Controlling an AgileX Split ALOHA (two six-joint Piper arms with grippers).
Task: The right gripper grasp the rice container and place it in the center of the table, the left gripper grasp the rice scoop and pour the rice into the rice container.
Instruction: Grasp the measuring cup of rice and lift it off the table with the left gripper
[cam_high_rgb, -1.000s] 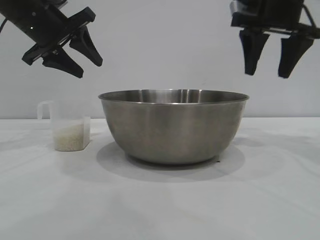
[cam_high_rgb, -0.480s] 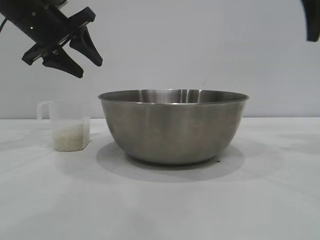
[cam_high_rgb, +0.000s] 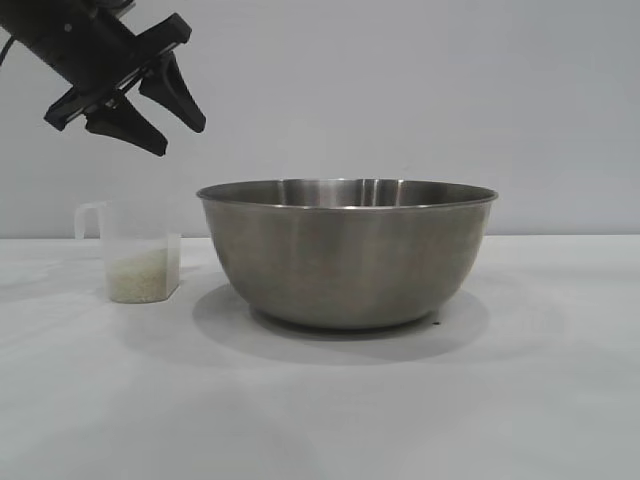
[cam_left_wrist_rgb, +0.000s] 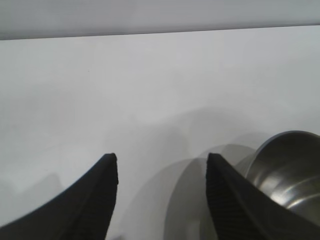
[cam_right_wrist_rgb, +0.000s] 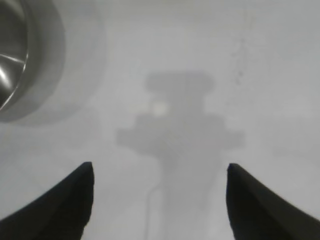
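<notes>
Black and tapered, the left claw (cam_high_rgb: 160, 105) hangs in the air at the upper left of the exterior view, tilted downward toward the middle, its two fingers (cam_left_wrist_rgb: 90, 200) spread apart with nothing between them. Below it, the rice scoop (cam_high_rgb: 135, 255), a small clear plastic measuring cup with a loop handle at its rim, stands upright on the white tabletop (cam_high_rgb: 320, 400), partly filled with off-white rice (cam_high_rgb: 140, 277). Just beside the scoop, apart from it, sits the rice container (cam_high_rgb: 346, 255), a large stainless-steel bowl with a thin rolled rim, upright near the middle of the tabletop and casting a soft shadow around its base. From the left wrist view, part of the bowl's rim and inside shows past one finger. The right claw (cam_right_wrist_rgb: 160, 190) does not appear in the exterior view; its own wrist view shows its fingers wide apart and empty above bare tabletop, its shadow lying on the surface below, with the edge of the bowl off to one corner
</notes>
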